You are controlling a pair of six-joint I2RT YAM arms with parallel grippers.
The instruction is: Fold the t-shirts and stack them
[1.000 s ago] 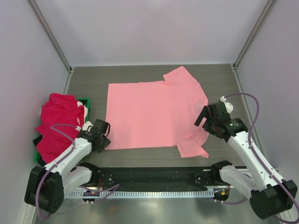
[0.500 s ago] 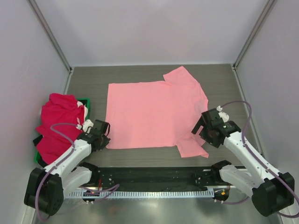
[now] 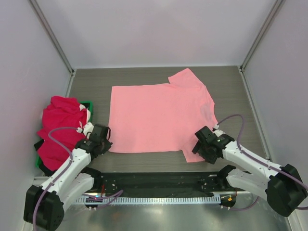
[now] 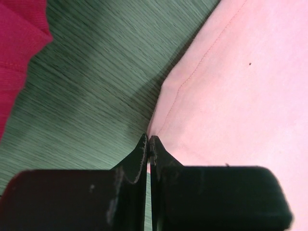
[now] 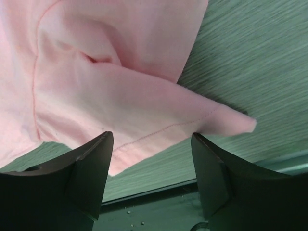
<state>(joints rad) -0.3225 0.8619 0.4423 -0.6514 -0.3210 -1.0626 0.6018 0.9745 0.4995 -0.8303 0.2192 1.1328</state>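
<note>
A salmon-pink t-shirt lies flat in the middle of the table, one sleeve at the back and one at the near right. My left gripper is at the shirt's near left corner. In the left wrist view its jaws are shut, with the tips pinching the hem edge, which lifts slightly. My right gripper is open just above the near sleeve, with its fingers astride the sleeve's hem. Crimson t-shirts are piled at the left; they also show in the left wrist view.
The crimson pile sits in a green tray against the left wall. A black rail runs along the table's near edge, just below the sleeve. Walls close in the table on the left, back and right.
My right gripper has moved down and to the left, from beside the shirt's right edge to over the near sleeve. My left gripper has closed at the corner.
</note>
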